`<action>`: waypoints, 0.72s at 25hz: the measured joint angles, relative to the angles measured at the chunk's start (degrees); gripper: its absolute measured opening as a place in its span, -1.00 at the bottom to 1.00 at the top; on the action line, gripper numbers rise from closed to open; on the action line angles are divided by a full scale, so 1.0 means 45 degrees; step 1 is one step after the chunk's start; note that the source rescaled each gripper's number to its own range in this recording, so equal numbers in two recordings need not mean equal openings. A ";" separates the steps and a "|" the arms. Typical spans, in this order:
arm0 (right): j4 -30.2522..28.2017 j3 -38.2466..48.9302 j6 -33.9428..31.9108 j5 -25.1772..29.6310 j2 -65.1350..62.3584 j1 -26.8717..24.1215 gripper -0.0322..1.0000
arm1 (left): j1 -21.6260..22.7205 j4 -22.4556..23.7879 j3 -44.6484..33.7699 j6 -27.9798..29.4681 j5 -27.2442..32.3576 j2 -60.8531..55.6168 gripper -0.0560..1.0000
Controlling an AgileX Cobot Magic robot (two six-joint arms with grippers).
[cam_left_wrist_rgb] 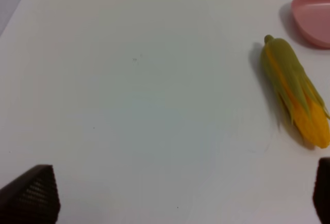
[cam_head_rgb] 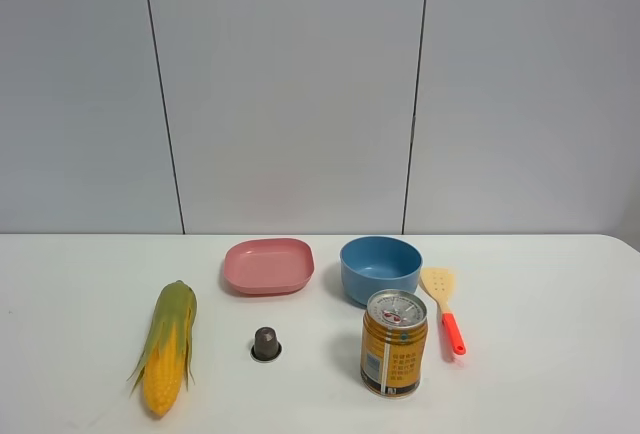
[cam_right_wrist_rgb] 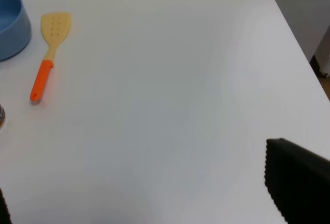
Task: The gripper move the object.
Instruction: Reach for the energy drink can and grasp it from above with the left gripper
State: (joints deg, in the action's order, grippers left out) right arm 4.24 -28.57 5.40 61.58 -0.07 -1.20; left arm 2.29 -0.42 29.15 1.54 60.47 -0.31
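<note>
From above, the can [cam_head_rgb: 393, 344] stands (upright) on the surface [cam_head_rgb: 540, 374], just in front of the bowl [cam_head_rgb: 380, 269]. Left wrist: the left hand [cam_left_wrist_rgb: 183, 188] gapes wide, holding nothing, corn [cam_left_wrist_rgb: 294, 90] near. Right wrist: the right hand [cam_right_wrist_rgb: 136, 182] likewise wide, spatula [cam_right_wrist_rgb: 45, 69] apart.

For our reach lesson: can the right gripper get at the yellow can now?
Probably yes: the right gripper is open, and the can stands upright, apart from the spatula beside it.

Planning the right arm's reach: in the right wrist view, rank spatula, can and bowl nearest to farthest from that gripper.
1. Spatula, its orange handle toward the right gripper.
2. Can, only a sliver at the frame's edge.
3. Blue bowl, beside the spatula's blade.
</note>
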 joint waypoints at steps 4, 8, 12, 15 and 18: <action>0.0000 0.0000 0.0000 0.0000 0.0000 0.0000 1.00 | 0.0000 0.0014 0.0000 0.0000 0.0000 0.0000 1.00; 0.0000 0.0000 0.0000 0.0000 0.0000 0.0000 1.00 | 0.0000 0.0014 0.0000 0.0000 0.0000 0.0000 1.00; 0.0000 0.0000 0.0000 0.0000 0.0000 0.0000 1.00 | 0.0000 0.0014 0.0000 0.0000 0.0000 0.0000 1.00; 0.0000 0.0000 0.0000 0.0000 0.0000 0.0000 1.00 | 0.0000 0.0014 0.0000 0.0000 0.0000 0.0000 1.00; 0.0000 0.0000 0.0000 0.0000 0.0000 0.0000 1.00 | 0.0000 0.0003 0.0000 0.0000 0.0000 0.0000 1.00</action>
State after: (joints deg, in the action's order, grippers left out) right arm 4.24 -28.57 5.40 61.58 -0.07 -1.20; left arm 2.29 -0.40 29.15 1.54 60.47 -0.31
